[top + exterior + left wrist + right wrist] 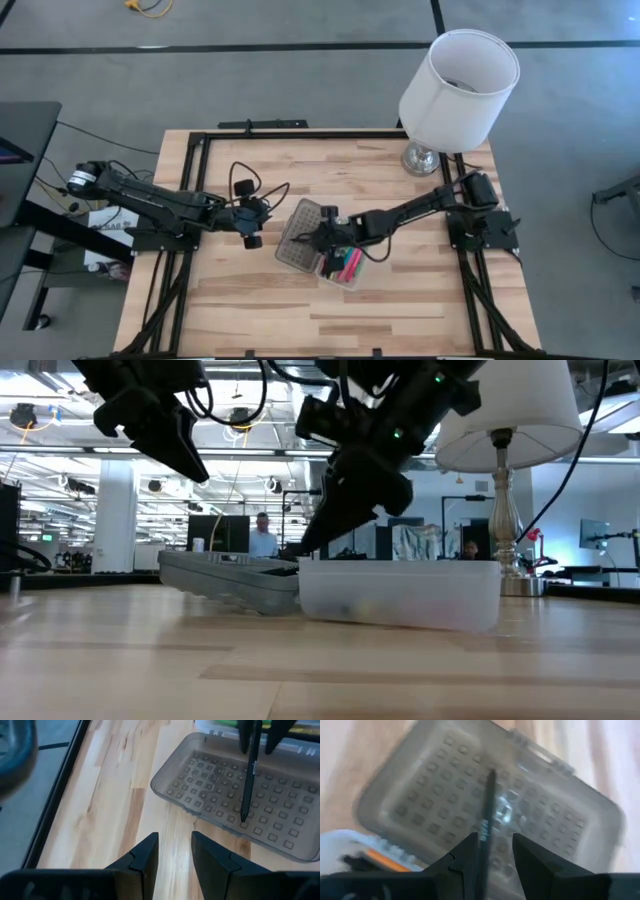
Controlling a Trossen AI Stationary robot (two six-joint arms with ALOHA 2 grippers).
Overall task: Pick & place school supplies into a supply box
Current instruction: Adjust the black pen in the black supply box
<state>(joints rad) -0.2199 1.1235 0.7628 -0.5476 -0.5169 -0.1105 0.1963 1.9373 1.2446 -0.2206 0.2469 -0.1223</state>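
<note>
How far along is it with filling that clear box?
Several pens, pink and green among them, already lie in the clear plastic box, its grey studded lid flipped open. The right gripper holds a thin black pen over the lid. The left gripper waits empty. No supplies show on the wooden table.

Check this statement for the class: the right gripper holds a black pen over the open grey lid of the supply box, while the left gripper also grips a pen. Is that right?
Not quite. The left gripper holds nothing; the left wrist view shows its fingers apart with only bare table between them. The rest stands: the right gripper holds the black pen over the open grey lid of the supply box.
</note>
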